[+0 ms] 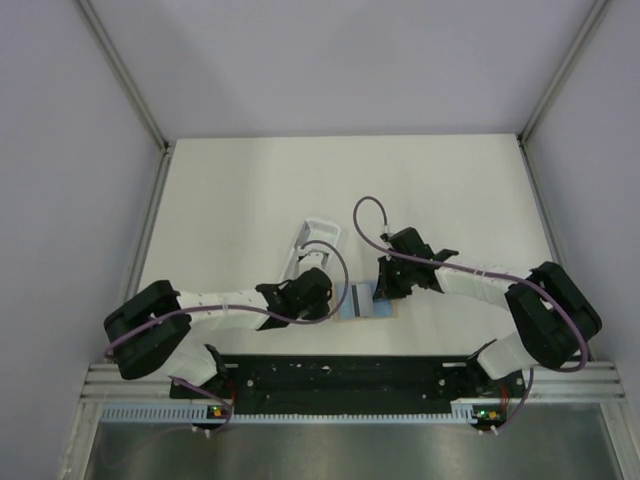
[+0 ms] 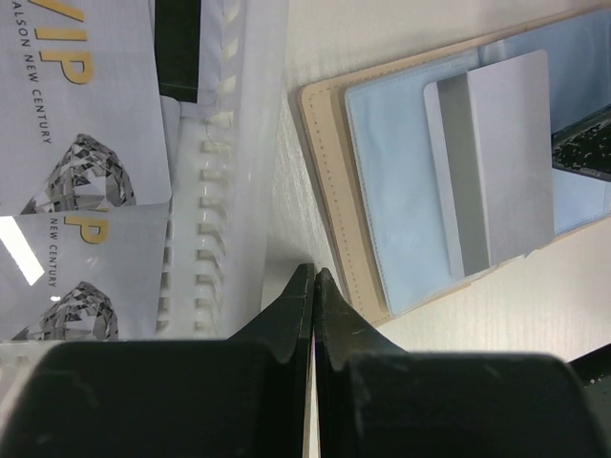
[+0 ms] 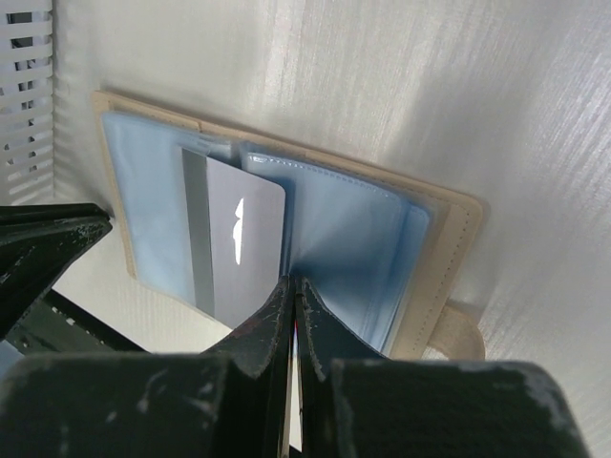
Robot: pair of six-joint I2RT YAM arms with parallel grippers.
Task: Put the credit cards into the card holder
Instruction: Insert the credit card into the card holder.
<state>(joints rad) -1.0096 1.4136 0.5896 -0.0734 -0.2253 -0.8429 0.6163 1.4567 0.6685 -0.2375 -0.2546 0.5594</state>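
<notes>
You're working with the card holder (image 1: 365,303) lying open on the bench (image 1: 250,190), blue pockets facing up, right between the two arms, and that's giving each of them a reach at it. Your left gripper (image 2: 315,277) is showing its jaws pressed together with nothing between them. Its tip is sitting just beside the holder's tan edge, and I'm judging it's there to stop the cover sliding.

Your right gripper (image 3: 291,281) is pinched together too, and it's empty. It's pointing down at the fold of the blue pages, touching or nearly touching; I can't tell which. One credit card (image 3: 243,239) is lying on the blue leaf just beside that tip, grey stripe on its far side. Whether it's sitting inside a pocket or only resting on top, I can't say.

In the left wrist view, at least three more credit cards (image 2: 76,95) are waiting in the clear tray (image 2: 224,191), on the side of the left gripper away from the holder. I'm reading this as the nudging-in step, with those tray cards yet to go.
</notes>
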